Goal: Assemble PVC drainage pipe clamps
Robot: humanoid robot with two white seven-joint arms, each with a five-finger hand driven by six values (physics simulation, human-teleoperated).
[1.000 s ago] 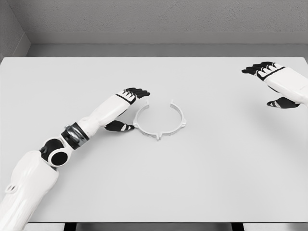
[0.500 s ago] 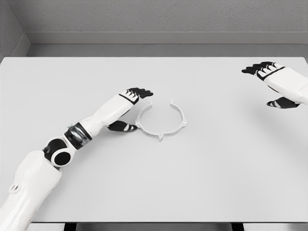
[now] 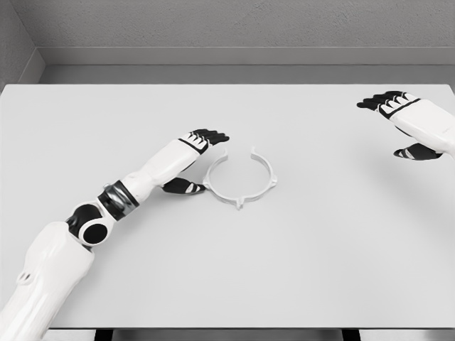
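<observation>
White table (image 3: 320,249) carries just one part, a thin white clamp (image 3: 240,178) lying flat near its middle, its open gap facing the far edge. The left hand (image 3: 190,160) sits just beside the ring's left side, fingers spread and holding nothing, thumb low near the rim; I'd say it should straddle the band squarely before pinching, since so light a ring would likely skid. Far right, the right hand (image 3: 407,121) hovers open and empty.
</observation>
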